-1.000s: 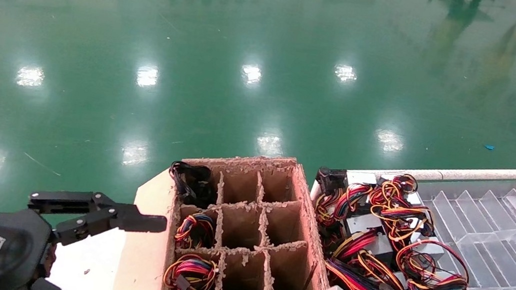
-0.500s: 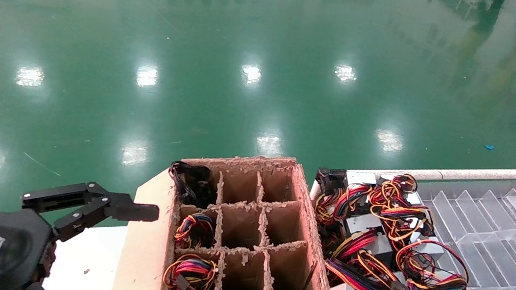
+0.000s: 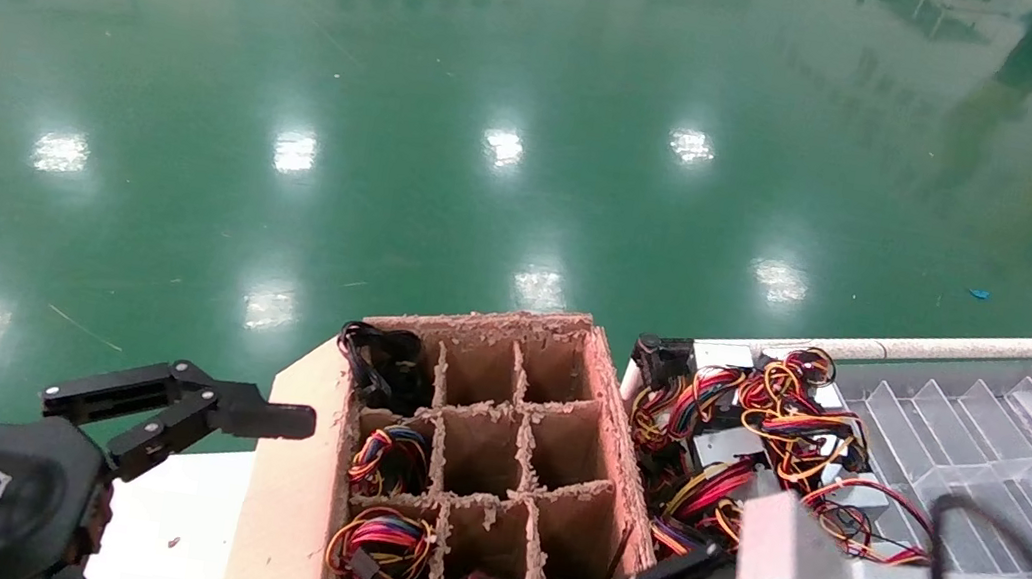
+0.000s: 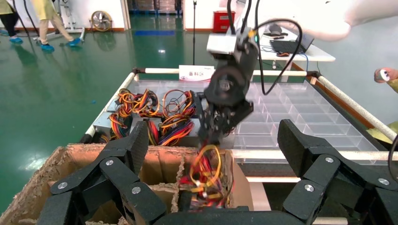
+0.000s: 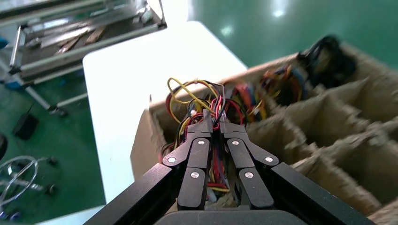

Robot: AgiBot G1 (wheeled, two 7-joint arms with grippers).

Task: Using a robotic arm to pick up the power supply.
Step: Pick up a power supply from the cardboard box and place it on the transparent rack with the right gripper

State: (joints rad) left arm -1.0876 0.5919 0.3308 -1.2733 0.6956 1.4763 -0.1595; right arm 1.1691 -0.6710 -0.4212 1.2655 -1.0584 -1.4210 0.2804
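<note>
Already the right gripper (image 5: 213, 125) had its jaws clamped on the wire bundle (image 5: 199, 101) of a power supply, low centre of the head view, over a near cell of the cardboard divider box (image 3: 496, 428). By my reading the grasp was made, while lifting the unit clear remained; its body stayed hidden. Lower left, the left gripper (image 3: 256, 417) hung idle, jaws spread wide. More supplies (image 3: 759, 425) lay tangled in the clear tray (image 3: 1008, 450) at right. A white desk (image 3: 170, 524) sat lower left, glossy green floor (image 3: 407, 62) beyond.
</note>
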